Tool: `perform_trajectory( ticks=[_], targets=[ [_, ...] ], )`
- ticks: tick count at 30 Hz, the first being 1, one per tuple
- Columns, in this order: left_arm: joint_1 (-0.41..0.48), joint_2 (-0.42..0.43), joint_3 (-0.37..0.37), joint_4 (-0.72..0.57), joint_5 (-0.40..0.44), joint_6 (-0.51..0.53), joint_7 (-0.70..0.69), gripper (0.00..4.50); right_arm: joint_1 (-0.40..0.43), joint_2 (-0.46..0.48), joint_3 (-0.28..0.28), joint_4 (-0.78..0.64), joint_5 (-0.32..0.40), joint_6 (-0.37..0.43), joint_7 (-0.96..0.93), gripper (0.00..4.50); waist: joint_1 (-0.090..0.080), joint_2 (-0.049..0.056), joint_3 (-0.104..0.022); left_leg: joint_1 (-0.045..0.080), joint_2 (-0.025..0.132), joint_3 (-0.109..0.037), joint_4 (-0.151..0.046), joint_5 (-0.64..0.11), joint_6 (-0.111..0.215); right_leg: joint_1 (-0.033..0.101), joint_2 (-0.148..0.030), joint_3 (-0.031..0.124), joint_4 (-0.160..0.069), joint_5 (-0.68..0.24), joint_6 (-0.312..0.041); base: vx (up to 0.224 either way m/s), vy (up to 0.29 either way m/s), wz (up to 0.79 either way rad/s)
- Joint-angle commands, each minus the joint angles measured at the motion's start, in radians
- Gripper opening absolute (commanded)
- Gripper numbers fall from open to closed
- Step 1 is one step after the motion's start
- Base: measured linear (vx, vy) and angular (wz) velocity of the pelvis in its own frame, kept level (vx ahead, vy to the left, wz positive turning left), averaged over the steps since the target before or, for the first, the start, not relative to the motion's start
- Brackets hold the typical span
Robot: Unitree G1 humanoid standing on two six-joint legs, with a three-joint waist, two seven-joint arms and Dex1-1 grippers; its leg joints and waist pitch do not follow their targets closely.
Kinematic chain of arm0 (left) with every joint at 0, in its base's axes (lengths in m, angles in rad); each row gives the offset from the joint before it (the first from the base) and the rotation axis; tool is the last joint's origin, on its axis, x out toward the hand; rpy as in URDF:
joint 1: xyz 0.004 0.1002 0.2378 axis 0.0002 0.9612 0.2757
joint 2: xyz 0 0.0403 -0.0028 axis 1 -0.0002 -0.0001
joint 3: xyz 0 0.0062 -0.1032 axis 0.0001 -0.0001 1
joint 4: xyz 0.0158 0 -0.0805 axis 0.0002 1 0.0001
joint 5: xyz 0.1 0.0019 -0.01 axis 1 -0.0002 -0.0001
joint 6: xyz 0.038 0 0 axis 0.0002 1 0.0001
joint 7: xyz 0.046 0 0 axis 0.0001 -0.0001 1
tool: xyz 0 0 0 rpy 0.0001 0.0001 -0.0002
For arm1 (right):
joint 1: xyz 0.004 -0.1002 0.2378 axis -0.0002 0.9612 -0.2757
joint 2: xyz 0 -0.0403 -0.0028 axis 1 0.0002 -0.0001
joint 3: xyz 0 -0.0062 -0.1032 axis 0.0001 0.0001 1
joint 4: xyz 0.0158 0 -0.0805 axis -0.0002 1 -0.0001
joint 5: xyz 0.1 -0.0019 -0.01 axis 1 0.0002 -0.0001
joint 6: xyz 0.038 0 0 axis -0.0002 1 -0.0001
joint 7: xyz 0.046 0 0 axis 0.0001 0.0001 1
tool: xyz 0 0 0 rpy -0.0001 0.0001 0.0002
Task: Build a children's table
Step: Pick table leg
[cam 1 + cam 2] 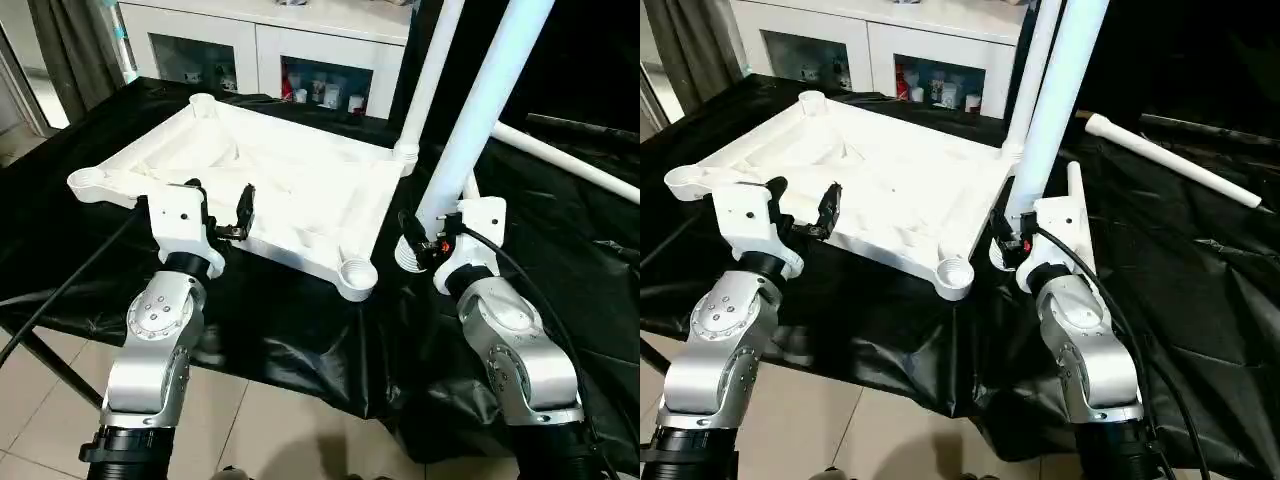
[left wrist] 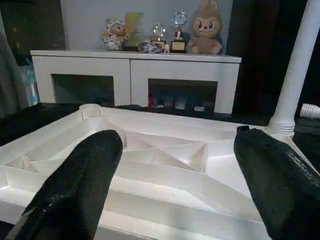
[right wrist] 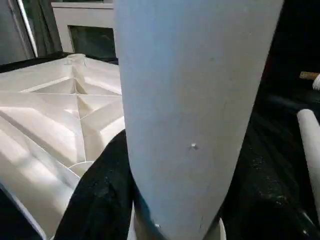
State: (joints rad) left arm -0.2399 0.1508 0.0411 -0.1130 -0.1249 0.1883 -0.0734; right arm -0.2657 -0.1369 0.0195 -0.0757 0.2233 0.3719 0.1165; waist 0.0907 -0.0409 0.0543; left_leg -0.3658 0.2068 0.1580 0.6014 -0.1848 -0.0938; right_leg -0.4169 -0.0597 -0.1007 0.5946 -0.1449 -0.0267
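Tabletop (image 1: 270, 190) is lying ribbed side up on the black cloth (image 1: 300, 330), right ahead of the left gripper (image 1: 218, 205), whose fingers are spread wide with nothing in them, straddling the near edge. Right gripper (image 1: 422, 243) is clamped on a table leg (image 1: 480, 110) standing upright, flared end down, just beside the near corner socket (image 1: 357, 274). Beyond that hand another leg (image 1: 430, 75) already stands in the far socket, a loose leg (image 1: 1170, 160) lies further off on the cloth, and the white cabinet (image 1: 270, 45) sits behind it all.
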Motion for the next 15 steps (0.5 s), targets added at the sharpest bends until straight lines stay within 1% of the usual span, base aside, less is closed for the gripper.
perform_trajectory(
  ticks=[1,15],
  targets=[
    [-0.001,0.002,-0.002,0.001,0.003,-0.005,0.005,4.13,0.006,-0.004,-0.004,-0.006,-0.005,-0.01,-0.002,1.89,0.001,0.012,-0.067,0.005,0.014,-0.002,-0.073,-0.248,-0.001,0.053,-0.066,0.049,-0.082,-0.373,-0.007,0.0,0.0,0.0],
    [-0.001,0.002,-0.002,0.001,0.003,-0.005,0.005,4.13,0.006,-0.004,-0.004,-0.006,-0.005,-0.01,-0.002,1.89,0.002,0.011,-0.068,0.004,0.013,-0.002,-0.072,-0.241,0.0,0.054,-0.066,0.048,-0.082,-0.372,-0.004,0.0,0.0,0.0]
  ],
)
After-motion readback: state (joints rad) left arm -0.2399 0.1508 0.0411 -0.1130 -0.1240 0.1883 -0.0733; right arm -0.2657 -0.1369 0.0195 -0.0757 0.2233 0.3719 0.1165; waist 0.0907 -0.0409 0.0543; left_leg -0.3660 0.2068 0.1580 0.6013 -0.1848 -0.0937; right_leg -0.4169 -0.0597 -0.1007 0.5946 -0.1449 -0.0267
